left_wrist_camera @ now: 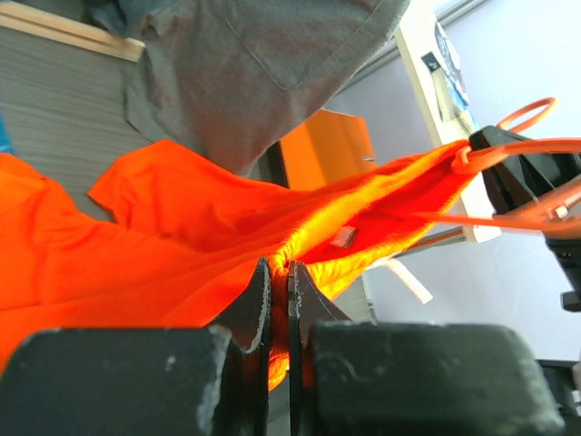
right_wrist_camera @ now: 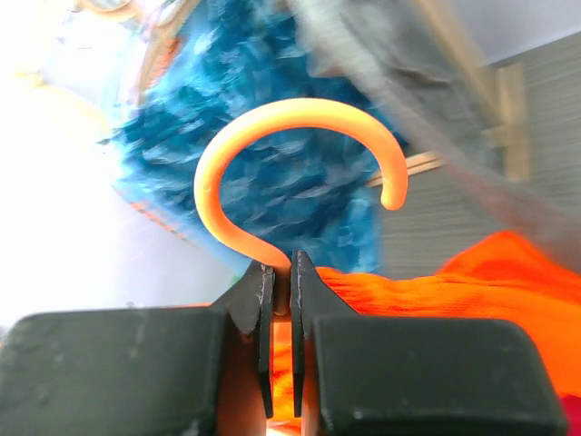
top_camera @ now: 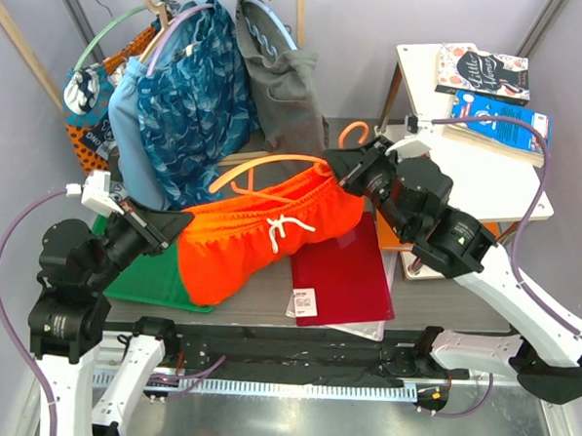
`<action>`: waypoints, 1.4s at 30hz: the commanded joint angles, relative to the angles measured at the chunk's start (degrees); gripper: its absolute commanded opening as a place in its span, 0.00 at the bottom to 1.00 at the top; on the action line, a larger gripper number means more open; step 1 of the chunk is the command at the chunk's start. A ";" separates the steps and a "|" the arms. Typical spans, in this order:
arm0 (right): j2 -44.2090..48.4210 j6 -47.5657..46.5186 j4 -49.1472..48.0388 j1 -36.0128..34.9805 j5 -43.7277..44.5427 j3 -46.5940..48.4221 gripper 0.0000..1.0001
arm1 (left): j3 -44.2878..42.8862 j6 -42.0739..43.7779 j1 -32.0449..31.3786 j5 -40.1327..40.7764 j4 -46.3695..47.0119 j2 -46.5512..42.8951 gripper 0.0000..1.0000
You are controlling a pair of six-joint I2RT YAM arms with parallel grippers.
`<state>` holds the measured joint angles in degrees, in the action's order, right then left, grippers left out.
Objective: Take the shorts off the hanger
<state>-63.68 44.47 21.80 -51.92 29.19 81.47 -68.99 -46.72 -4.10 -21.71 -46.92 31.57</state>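
Top view: the shorts [top_camera: 260,241] sprawl across the middle of the frame, their upper right end caught on the hanger [top_camera: 274,161] arcing just above them. My left fingers [top_camera: 176,232] pinch the fabric's left edge and my right fingers [top_camera: 346,172] grip the hanger at right. I judge this the pulling-apart step: next, draw both hands apart so the cloth slides off. Left wrist view: my fingers are fully closed at bottom centre with orange fabric sandwiched between them, stretching right to the hanger. Right wrist view: my fingers are clamped shut on the hanger's neck, just under the hook [right_wrist_camera: 309,107], with the shorts at lower right.
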 commanded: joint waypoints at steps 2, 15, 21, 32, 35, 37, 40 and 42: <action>-5.12 8.50 -15.72 1.12 -23.35 2.64 0.01 | 5.96 -4.78 0.32 -5.26 13.93 1.64 0.01; -3.04 11.01 -23.79 1.12 -39.84 8.70 0.01 | -8.87 -1.27 0.41 3.50 10.62 11.84 0.00; 8.21 -0.95 -10.22 1.12 -21.65 7.92 0.01 | -24.06 4.53 0.32 12.13 7.54 15.53 0.00; 15.60 -6.06 -6.77 1.12 -15.39 4.75 0.01 | -47.45 10.95 0.32 20.48 6.05 24.93 0.00; 15.69 -6.85 -6.69 1.12 -15.39 4.40 0.01 | -53.86 12.09 0.32 21.36 4.82 27.48 0.00; 15.60 -7.03 -6.69 1.12 -15.57 4.31 0.01 | -58.51 12.88 0.32 21.28 3.94 28.80 0.00; 15.60 -7.38 -6.77 1.21 -16.27 4.22 0.01 | -59.86 12.36 0.32 24.60 4.72 29.07 0.00; 15.69 -7.73 -6.77 1.12 -16.45 4.22 0.01 | -59.16 12.35 0.32 25.23 5.95 28.55 0.00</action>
<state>-48.42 38.65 16.93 -50.81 12.56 85.30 -126.58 -35.46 -3.99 -0.16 -46.22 61.49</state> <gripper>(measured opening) 0.083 0.027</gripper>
